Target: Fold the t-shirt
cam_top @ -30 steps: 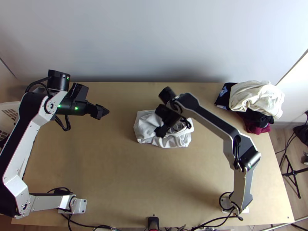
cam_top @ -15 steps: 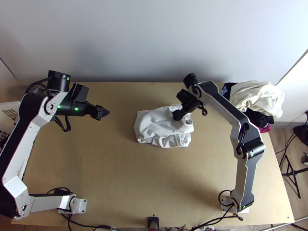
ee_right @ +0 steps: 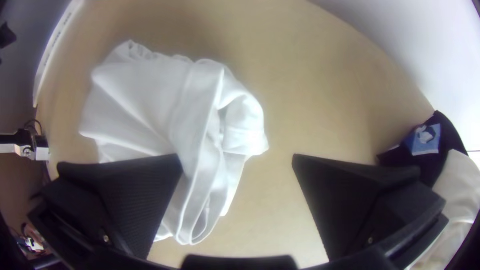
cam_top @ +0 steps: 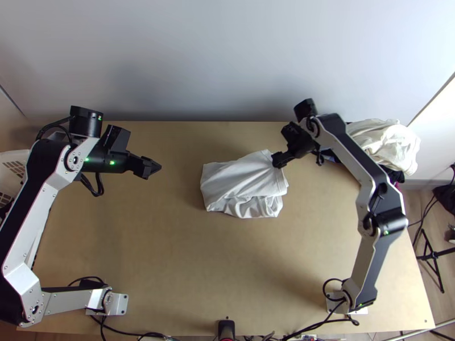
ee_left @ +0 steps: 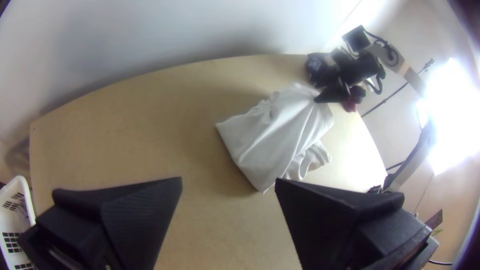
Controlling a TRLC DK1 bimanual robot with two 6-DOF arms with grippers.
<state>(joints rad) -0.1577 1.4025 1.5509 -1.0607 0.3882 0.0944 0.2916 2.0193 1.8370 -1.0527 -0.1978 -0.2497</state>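
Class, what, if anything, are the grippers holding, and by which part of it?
Nothing is held: left gripper and right gripper both have their fingers apart, neither gripping the t-shirt.

It looks like a robot lab corner, with two arms (cam_top: 372,261) mounted on a table (cam_top: 170,250) by a plain wall (cam_top: 227,57), trailing cables (cam_top: 135,333), a stand (cam_top: 433,254), piled clothes (cam_top: 392,142) and a plastic basket (ee_left: 26,196).
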